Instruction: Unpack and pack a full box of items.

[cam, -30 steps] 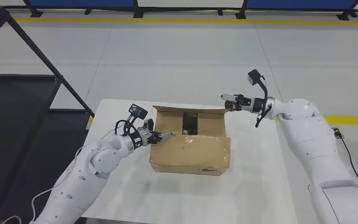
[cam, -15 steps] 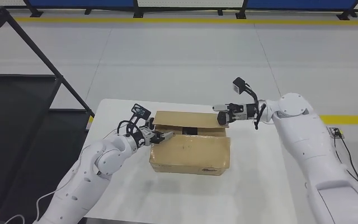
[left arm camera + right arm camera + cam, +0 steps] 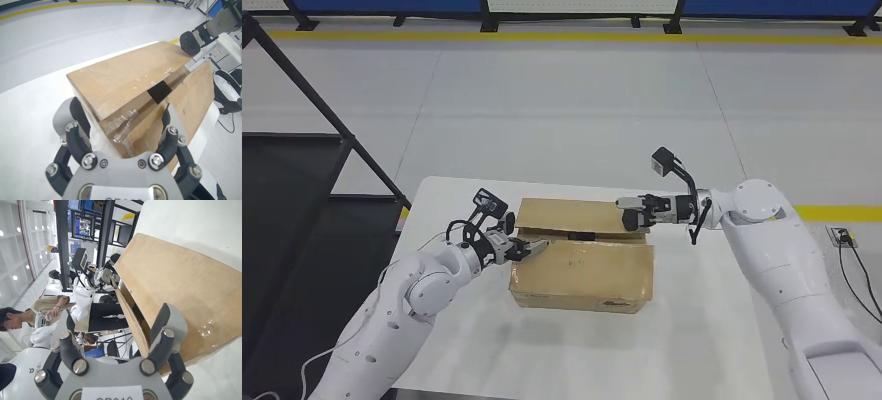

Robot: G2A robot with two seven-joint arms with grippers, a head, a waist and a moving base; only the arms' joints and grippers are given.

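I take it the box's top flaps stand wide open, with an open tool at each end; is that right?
Not quite: the flaps are almost shut, only a narrow slit between them, as the top view shows. The left tool and right tool are open, one at each end of the box.

Room and surroundings, as I am seeing them from the remote station.

I am noting a pale grey floor (image 3: pixel 572 110) stretching wide behind a white table (image 3: pixel 712 330), with a yellow line (image 3: pixel 542 36) crossing it in front of blue barriers (image 3: pixel 372 6). A black metal frame (image 3: pixel 312 100) is slanting over a dark panel (image 3: pixel 292 200) beside the table. Farther off, black racking (image 3: pixel 62 247) is standing before a white ceiling (image 3: pixel 40 237), where round lamps (image 3: pixel 18 229) are glowing.
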